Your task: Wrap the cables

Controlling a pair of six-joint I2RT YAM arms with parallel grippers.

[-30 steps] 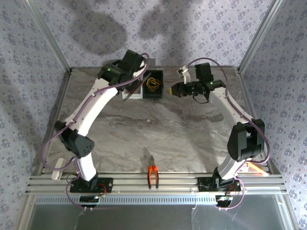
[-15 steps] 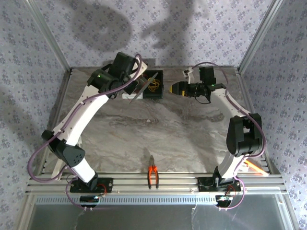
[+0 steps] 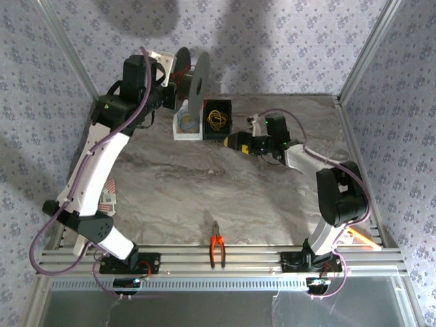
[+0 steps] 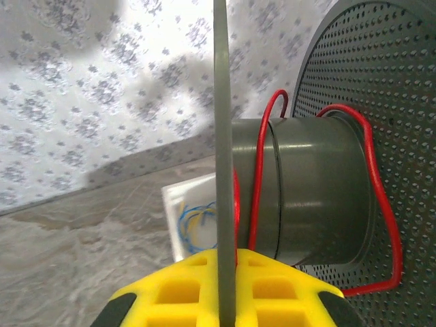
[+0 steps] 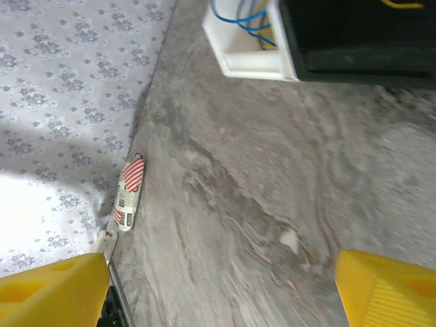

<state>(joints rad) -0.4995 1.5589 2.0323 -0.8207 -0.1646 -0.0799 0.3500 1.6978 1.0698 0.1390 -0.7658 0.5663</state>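
Where the left arm reaches up by the back wall, the thin red wire (image 4: 255, 184) sits looped loosely around the hub of a dark grey round plastic spool (image 4: 313, 197). One slack strand bows out against the perforated flange. The left gripper (image 4: 225, 276) has its yellow jaws pinched tight on the edge of the spool's other thin flange, holding the spool in the air near a small white tray (image 3: 178, 133) of blue and yellow wires. Just beside that tray stands a black box (image 3: 229, 109) with a yellow wire coil (image 3: 216, 120) inside. Near the box, low over the grey marbled table (image 3: 204, 184), the right gripper (image 5: 221, 289) has its yellow fingers (image 5: 54, 289) spread wide, gripping nothing. A red-and-white striped packet (image 5: 129, 191) lies at the table's left edge, and orange-handled pliers (image 3: 217, 246) lie at its near edge.
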